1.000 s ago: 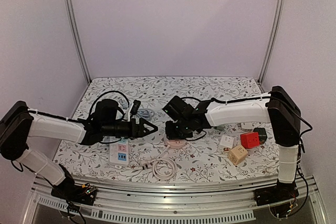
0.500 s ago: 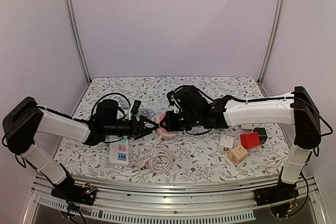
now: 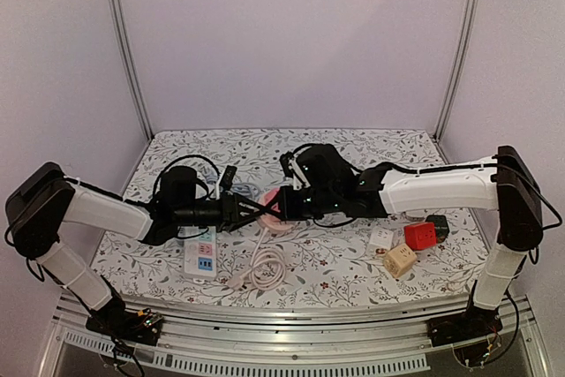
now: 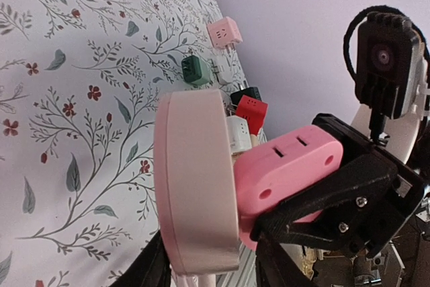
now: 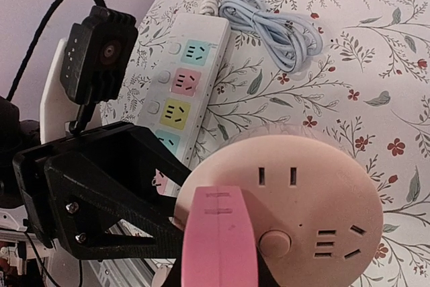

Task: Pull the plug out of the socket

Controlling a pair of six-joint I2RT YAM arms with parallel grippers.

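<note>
While the top cam only gives me a dark knot of two arms meeting mid-table (image 3: 353,152), the wrist cams sort out who has what. R gripper (image 3: 290,204) is clamped on the pink plug (image 4: 285,165); from the L wrist I see its black fingers above and below the plug body. L gripper (image 3: 253,211) has its jaws narrow, one finger (image 4: 156,270) on each face of the round socket (image 4: 195,186), pinching the disc near its rim as far as I can tell. The L wrist shows the disc edge-on w/ the plug butted flat against its face, no gap, so the plug isn't off yet. Both are up off the cloth, between the grippers. The R wrist gives me the socket face instead: slots, a button, and the plug in the foreground. It also picks up the power strip (image 5: 185,89) w/ coloured outlets and a blue cable (image 5: 272,18) beyond. The top cam shows the white cable coil (image 3: 265,268) below the socket and the red adapter (image 3: 422,234) off to the R.
</note>
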